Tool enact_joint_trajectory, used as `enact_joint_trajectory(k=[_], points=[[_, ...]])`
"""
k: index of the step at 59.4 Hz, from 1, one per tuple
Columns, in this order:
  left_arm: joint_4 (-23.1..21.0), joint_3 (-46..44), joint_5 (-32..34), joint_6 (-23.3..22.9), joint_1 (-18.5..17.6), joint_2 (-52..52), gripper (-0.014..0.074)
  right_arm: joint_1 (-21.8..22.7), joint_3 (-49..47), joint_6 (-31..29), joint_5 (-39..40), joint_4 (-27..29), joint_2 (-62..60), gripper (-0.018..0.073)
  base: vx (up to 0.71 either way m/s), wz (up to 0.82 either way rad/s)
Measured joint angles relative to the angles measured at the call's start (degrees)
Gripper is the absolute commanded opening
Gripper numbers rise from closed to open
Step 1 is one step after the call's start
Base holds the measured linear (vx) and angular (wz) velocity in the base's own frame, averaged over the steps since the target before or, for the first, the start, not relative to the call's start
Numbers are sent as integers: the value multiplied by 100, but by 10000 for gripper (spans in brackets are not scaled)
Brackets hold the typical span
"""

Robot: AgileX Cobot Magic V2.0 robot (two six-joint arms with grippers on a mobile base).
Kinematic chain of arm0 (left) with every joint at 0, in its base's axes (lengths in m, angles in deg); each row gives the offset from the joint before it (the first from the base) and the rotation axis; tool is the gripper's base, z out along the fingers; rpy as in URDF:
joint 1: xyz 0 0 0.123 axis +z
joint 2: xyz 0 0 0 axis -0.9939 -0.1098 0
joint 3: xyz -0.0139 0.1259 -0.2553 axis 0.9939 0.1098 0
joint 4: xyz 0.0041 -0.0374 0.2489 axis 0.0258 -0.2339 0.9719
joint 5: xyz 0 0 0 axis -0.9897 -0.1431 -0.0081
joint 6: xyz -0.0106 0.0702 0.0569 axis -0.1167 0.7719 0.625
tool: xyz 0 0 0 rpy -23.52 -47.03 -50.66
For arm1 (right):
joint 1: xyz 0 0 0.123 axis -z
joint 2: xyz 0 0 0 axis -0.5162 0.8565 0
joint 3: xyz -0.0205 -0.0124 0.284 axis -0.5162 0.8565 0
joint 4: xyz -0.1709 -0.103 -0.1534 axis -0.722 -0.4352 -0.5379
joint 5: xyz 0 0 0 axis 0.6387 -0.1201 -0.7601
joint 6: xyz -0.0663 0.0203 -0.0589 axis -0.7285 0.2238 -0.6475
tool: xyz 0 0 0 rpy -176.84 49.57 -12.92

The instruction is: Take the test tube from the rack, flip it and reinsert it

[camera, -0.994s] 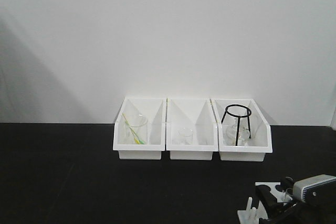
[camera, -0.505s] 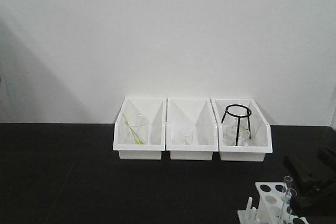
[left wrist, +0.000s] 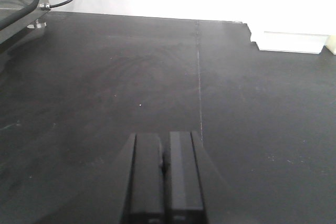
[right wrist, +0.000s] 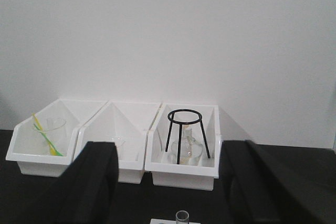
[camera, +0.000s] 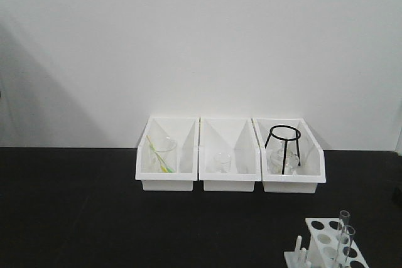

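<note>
The rack (camera: 326,243) sits at the surface's (camera: 94,218) front right corner; a test tube (camera: 342,233) stands upright in it, long axis vertical; the right gripper (right wrist: 168,182), jaws wide and empty, hangs above it and nearer; the left gripper (left wrist: 165,174), jaws closed and empty, is well apart.

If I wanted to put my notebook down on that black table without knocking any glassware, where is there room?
The widest bare stretch of the table is on its left and centre, in front of the three white bins. The left claw rests shut over bare surface there. It is crowded at the near right corner, where the rack holds upright test tubes.
</note>
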Motion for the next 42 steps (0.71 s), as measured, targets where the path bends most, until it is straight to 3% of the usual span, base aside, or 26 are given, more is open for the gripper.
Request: enact_joint_trajectory(k=[19,34,42], points=[[0,0,0,0,0,0,-6,0,9,-109,-48,0,-14,454,0,0],[0,0,0,0,0,0,-6,-64,9,-420,-501,15,-700,220,0,0],[0,0,0,0,0,0,-6,-64,9,-1034,-1385,447,-1428,45,0,0]])
